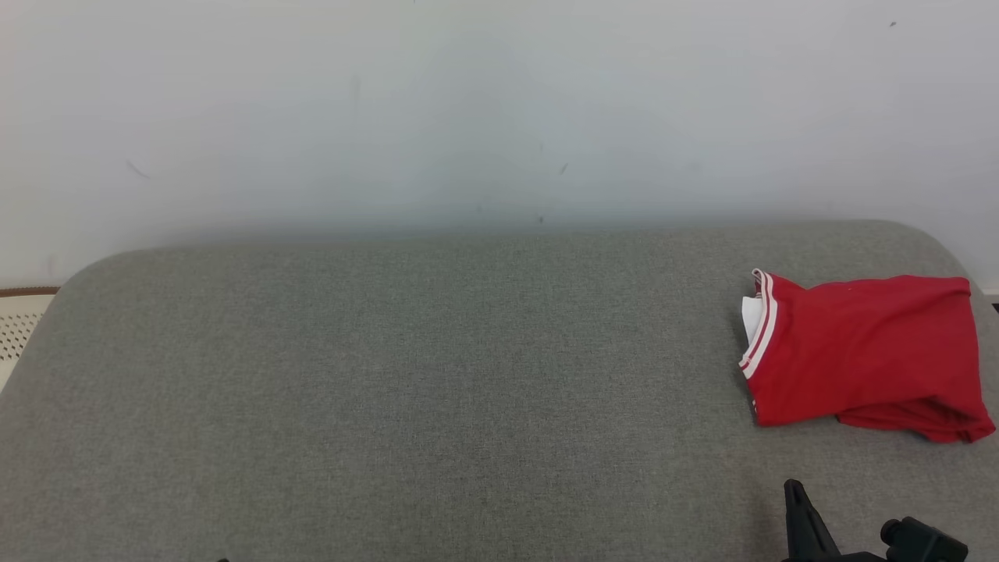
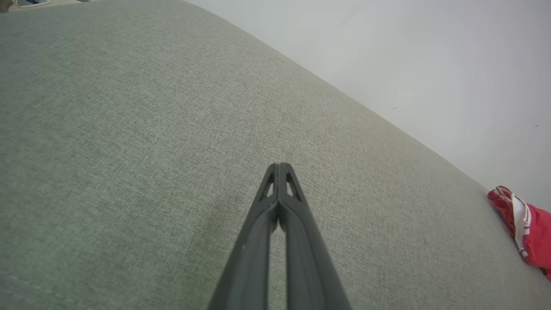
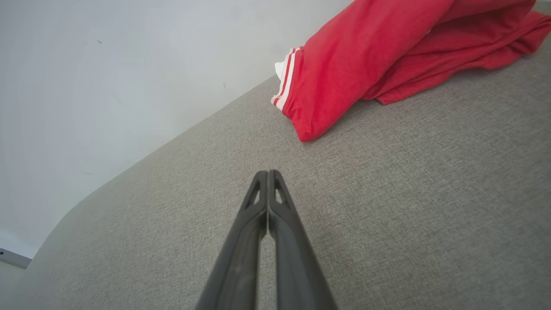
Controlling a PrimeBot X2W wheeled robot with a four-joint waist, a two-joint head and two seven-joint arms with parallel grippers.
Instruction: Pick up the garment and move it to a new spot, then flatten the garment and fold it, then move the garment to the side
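The garment point(image 1: 866, 351), a red jersey, lies folded into a compact bundle at the right of the head view, on the grey fabric-covered desk point(image 1: 390, 375) and close to its right edge. The face turned up is plain red. At the bundle's left end a red-and-white striped trim point(image 1: 761, 328) curves round a bit of white cloth. Its lower right hem is loose and rumpled.

The right claw point(image 1: 792, 488) rises from the lower right of the head view, its dark fingers pointing up the frame towards the garment but apart from it. The right wrist view shows this claw point(image 3: 268, 172) pressed fully together and holding nothing, over bare grey fabric, with the jersey point(image 3: 366, 56) in the upper right.

The left wrist view shows the left claw point(image 2: 279, 164) likewise closed tip to tip and empty, slanting over open desk, with the jersey point(image 2: 533, 232) far off at the right edge.

A pale wall point(image 1: 468, 109) stands behind the desk. The head view also catches a cream perforated object point(image 1: 15, 328) at the left edge.
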